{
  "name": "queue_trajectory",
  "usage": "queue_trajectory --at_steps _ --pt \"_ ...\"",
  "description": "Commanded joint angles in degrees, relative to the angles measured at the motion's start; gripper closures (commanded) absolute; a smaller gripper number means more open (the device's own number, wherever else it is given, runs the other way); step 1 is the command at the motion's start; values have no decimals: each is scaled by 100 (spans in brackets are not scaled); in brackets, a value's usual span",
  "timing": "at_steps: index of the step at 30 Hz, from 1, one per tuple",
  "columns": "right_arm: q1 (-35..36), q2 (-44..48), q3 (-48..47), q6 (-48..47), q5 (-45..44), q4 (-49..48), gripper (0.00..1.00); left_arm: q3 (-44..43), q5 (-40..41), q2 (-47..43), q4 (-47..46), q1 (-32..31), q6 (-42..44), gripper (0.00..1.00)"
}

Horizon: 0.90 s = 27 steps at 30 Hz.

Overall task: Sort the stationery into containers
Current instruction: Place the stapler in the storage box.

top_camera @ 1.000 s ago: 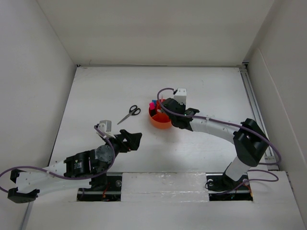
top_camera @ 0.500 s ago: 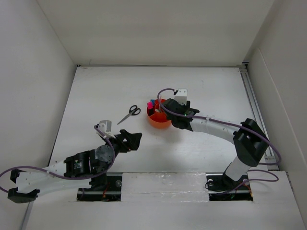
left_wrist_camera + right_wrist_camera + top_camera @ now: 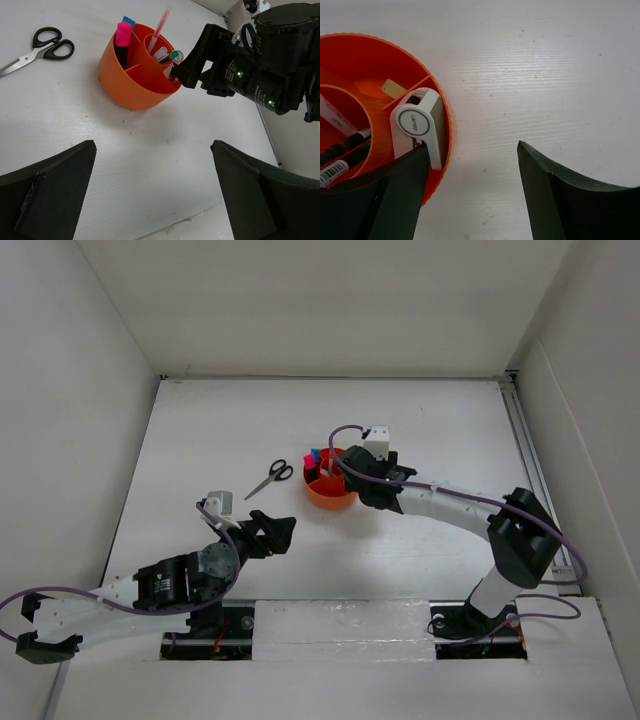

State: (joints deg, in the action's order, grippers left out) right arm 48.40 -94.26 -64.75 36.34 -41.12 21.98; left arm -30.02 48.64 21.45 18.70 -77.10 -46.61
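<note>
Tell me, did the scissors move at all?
No. The scissors lie in the same spot, just as far from the table's back edge as before.

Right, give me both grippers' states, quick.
Left gripper: open, empty.
Right gripper: open, holding nothing, one finger over the orange organizer.

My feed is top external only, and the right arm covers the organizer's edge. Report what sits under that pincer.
Observer: A white piece with a round grey label leans inside the orange organizer, in an outer compartment.
Operator: State whether the right pincer grips it.
Observer: No; its jaws stand open astride the organizer's wall.
Operator: List what is in the central cup.
Observer: It holds dark pens and one pink pen.
</note>
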Motion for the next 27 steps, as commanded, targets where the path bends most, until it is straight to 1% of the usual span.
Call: queue_trajectory --at_steps 1,5,7,9,18,23,24,25,27 --pt "-15 276 -125 84 219 114 24 -21 84 -53 -86 20 -6 0" --pt "-68 390 -125 146 332 114 16 -21 84 -53 -86 20 -6 0" --pt "-129 391 -125 146 333 114 15 -21 84 -53 -86 20 -6 0" --pt "-190 461 -125 146 482 114 11 -21 84 -53 -86 20 -6 0" --pt "-296 628 -125 146 746 219 9 -21 84 -53 -86 20 -6 0" --pt "-507 733 190 -21 1245 -360 8 -21 84 -53 -86 20 -6 0" --pt "-507 733 313 -21 1308 -422 6 -21 84 -53 -86 20 -6 0" --pt "-594 812 384 -21 1430 -588 1 -21 84 -53 -86 20 -6 0" --pt "-691 813 437 -82 1545 -668 0 -21 84 -53 -86 20 -6 0"
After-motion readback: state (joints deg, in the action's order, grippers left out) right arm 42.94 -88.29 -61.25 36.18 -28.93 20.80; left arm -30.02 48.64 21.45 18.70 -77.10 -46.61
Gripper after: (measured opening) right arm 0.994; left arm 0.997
